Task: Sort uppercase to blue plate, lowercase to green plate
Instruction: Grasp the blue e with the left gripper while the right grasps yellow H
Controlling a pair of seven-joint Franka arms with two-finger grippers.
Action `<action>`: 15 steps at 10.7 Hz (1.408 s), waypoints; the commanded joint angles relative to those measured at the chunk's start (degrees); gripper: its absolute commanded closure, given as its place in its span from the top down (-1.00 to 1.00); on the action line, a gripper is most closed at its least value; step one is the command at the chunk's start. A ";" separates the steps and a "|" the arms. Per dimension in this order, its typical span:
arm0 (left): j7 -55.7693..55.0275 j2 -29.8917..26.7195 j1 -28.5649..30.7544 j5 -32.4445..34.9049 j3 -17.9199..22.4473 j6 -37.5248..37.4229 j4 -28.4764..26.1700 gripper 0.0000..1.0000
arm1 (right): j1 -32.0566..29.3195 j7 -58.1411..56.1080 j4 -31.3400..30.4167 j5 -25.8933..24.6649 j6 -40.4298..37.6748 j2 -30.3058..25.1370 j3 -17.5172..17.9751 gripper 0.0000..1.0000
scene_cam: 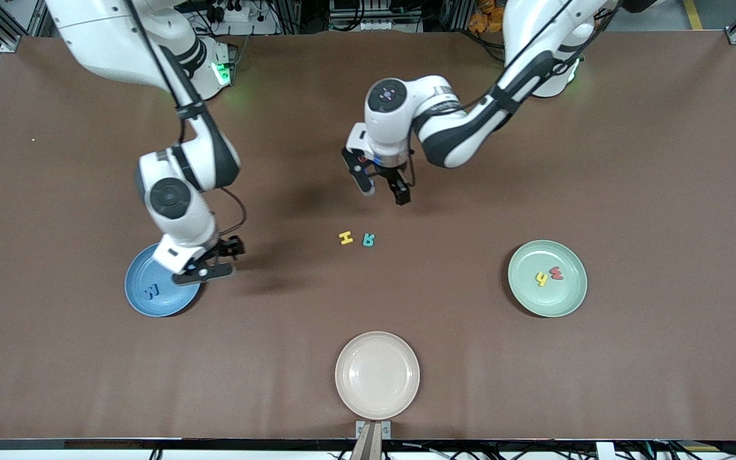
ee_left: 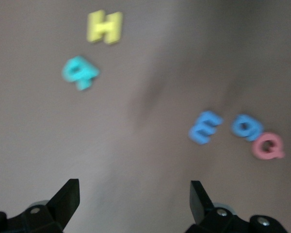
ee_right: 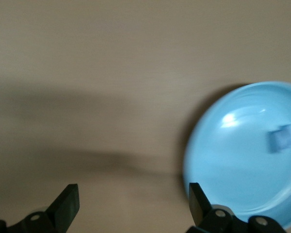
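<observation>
Left gripper (scene_cam: pixel 384 190): fingers spread apart with nothing between them, hanging over the bare table near its middle.
Letters under the left gripper: the left wrist view shows a blue m (ee_left: pixel 204 127), a blue g (ee_left: pixel 247 127) and a red G (ee_left: pixel 268 146) in a close row on the table; the front view hides them under the arm.
Letters just clear of it: yellow H (scene_cam: pixel 345 238) and teal R (scene_cam: pixel 368 240) lie side by side on the table, nearer to the front camera than the spot below the left gripper.
Right gripper (scene_cam: pixel 209 263): fingers spread wide, empty, over the edge of the blue plate (scene_cam: pixel 139 300).
Blue plate: holds the blue N (scene_cam: pixel 152 291).
Green plate (scene_cam: pixel 569 305): toward the left arm's end of the table, well apart from both grippers; yellow h (scene_cam: pixel 541 278) and red w (scene_cam: pixel 557 273) lie close together in it.
Cream plate (scene_cam: pixel 355 396): near the table's front edge, nearer to the front camera than the H and R.
</observation>
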 commanded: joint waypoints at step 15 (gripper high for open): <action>9.02 10.89 -5.02 8.68 4.65 12.32 0.73 -1.00 | 13.31 64.61 18.39 18.51 -0.76 15.82 4.38 1.00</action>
